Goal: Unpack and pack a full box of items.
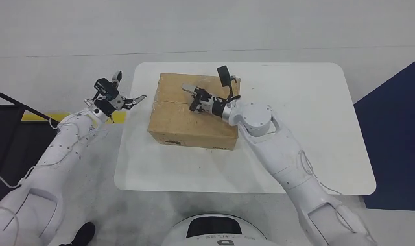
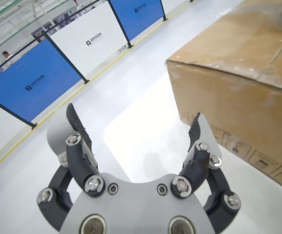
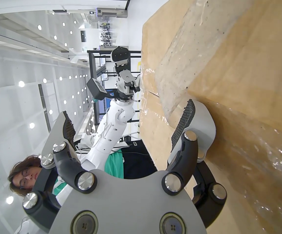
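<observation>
While my right gripper (image 3: 128, 109) sits spread wide over the box (image 1: 188, 126), one finger (image 3: 184, 120) close against its taped top, my left gripper (image 2: 134, 113) is released too. It hangs just off the left edge of the surface (image 1: 305, 116), near the box's side but apart. The box stands closed on the surface's left half.

— Where does the top view look from?
— From above the arms, down on the table (image 1: 311, 116) and the box (image 1: 172, 119).
— And the wrist views?
— The left faces the box's side over the left gripper (image 2: 134, 112). The right skims close along its top. All share the box.
</observation>
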`<state>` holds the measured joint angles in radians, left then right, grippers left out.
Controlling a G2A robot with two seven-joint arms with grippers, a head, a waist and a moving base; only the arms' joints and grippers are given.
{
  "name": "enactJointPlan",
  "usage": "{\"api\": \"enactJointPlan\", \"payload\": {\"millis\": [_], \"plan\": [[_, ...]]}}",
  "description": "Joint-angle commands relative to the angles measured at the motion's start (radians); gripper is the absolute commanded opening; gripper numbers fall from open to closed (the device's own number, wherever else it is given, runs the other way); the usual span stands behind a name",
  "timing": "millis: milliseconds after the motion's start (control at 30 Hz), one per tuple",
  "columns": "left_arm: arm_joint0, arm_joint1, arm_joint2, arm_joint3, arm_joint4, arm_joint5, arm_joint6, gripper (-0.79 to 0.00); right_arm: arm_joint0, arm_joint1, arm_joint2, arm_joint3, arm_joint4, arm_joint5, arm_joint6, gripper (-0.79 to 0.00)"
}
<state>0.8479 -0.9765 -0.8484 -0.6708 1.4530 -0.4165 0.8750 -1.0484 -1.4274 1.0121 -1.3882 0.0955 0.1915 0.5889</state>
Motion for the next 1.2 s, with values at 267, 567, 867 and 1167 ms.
{"api": "enactJointPlan", "payload": {"millis": [267, 567, 867, 1167], "plan": [[-0.007, -0.033, 0.037, -0.056, 0.038, 0.002, -0.021, 0.0, 0.021, -0.004, -0.014, 0.014, 0.002, 0.009, -0.006, 0.0], [-0.022, -0.049, 0.052, -0.084, 0.089, 0.0, -0.029, 0.0, 0.017, -0.002, -0.014, 0.012, 0.004, 0.007, -0.004, 0.0], [-0.024, -0.068, 0.074, -0.13, 0.129, -0.004, -0.054, 0.0, 0.03, -0.007, -0.031, 0.023, 0.008, 0.003, -0.007, 0.0], [-0.036, -0.081, 0.082, -0.16, 0.167, -0.009, -0.069, 0.0, 0.035, -0.007, -0.031, 0.031, 0.016, -0.006, -0.006, 0.0]]}}
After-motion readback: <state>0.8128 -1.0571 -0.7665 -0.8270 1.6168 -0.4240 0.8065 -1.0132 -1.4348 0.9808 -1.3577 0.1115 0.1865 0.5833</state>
